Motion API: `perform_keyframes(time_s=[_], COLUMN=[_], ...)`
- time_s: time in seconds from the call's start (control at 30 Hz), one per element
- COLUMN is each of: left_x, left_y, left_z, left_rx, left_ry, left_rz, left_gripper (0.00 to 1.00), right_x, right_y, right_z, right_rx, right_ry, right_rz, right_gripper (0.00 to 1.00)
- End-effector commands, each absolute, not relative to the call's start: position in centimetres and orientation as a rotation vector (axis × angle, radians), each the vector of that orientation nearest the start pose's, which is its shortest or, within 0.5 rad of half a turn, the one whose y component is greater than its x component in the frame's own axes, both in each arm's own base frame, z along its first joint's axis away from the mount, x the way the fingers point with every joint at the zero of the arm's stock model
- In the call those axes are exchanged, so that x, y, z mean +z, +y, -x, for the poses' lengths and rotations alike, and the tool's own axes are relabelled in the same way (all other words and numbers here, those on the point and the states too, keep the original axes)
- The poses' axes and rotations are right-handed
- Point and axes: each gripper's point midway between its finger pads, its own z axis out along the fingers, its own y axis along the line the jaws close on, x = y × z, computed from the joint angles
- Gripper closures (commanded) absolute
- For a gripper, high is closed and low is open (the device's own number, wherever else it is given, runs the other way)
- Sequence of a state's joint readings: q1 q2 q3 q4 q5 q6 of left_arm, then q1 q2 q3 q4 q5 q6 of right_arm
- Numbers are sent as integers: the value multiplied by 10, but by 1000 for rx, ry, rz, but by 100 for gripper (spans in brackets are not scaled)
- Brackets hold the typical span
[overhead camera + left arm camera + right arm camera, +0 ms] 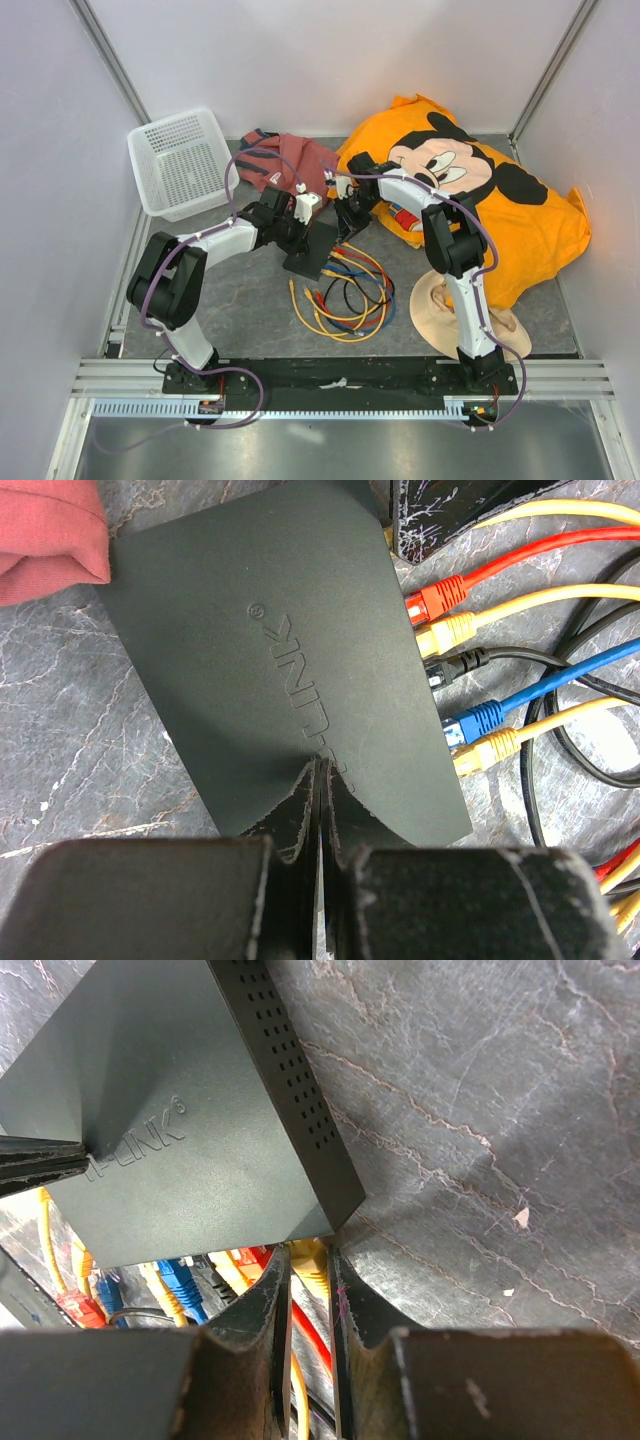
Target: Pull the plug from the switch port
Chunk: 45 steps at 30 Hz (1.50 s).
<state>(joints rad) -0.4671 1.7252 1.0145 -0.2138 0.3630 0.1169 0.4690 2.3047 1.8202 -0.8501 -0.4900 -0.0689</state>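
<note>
While the left end effector (318, 772) has its fingers pressed fully together with nothing between them, tips down on the top face of the flat matte-black rectangular switch (280, 650), the right end effector (308, 1272) is nearly closed, pinching the yellow plastic plug (306, 1255) at the corner end of the socket edge. The plug is hard against that edge; can't tell whether it's seated. The switch lies flat on the grey marbled tabletop (480, 1140), between the two arms, socket edge toward the near right. The rest of that edge carries a row of coloured plugs (437, 600) — red, yellow, black, blue, yellow — with cables running into a loose coil (345, 300) on the near side. Behind the switch: rust-red crumpled cloth (285, 160), white perforated plastic basket (180, 165) far left, orange Mickey Mouse cushion (500, 210) on the right.
</note>
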Motion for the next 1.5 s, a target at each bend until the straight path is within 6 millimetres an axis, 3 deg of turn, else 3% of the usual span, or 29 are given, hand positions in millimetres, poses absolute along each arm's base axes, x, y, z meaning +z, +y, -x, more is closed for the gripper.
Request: perform_keyframes(time_s=[0.0, 0.13, 0.37, 0.63, 0.7, 0.77, 0.87, 0.97, 1.0, 1.17, 1.3, 1.47], left_x=[35, 36, 36, 37, 49, 61, 94, 114, 110, 96, 83, 66], left_y=[-228, -228, -228, -228, -232, -238, -249, -256, -254, -239, -238, -242], left_z=[-329, -329, -329, -329, -330, -329, -324, -294, -276, -241, -227, -227], left_rx=[-561, -561, -563, -563, -587, -621, -712, -837, -882, -876, -851, -774], left_ry=[2391, 2390, 2391, 2383, 2327, 2289, 2206, 2128, 2117, 2084, 2078, 2077], left_rz=[-874, -874, -875, -880, -891, -902, -937, -1066, -1155, -1338, -1434, -1485], left_gripper=[98, 98, 98, 99, 99, 99, 98, 97, 97, 98, 98, 99], right_x=[-67, -59, -55, -54, -57, -58, -54, -43, -41, -36, -34, -36], right_y=[180, 173, 167, 167, 170, 177, 190, 204, 206, 208, 206, 206], right_z=[-297, -290, -261, -260, -256, -256, -257, -259, -260, -266, -275, -311], right_rx=[217, 196, 312, 365, 439, 573, 807, 1042, 1074, 1235, 1265, 1090], right_ry=[3218, 3230, 3320, 3325, 3341, 3336, 3312, 3270, 3259, 3230, 3217, 3135], right_rz=[1033, 1069, 1154, 1150, 1158, 1125, 1051, 975, 956, 826, 727, 622], right_gripper=[100, 100, 100, 100, 99, 90, 61, 48, 47, 45, 44, 45])
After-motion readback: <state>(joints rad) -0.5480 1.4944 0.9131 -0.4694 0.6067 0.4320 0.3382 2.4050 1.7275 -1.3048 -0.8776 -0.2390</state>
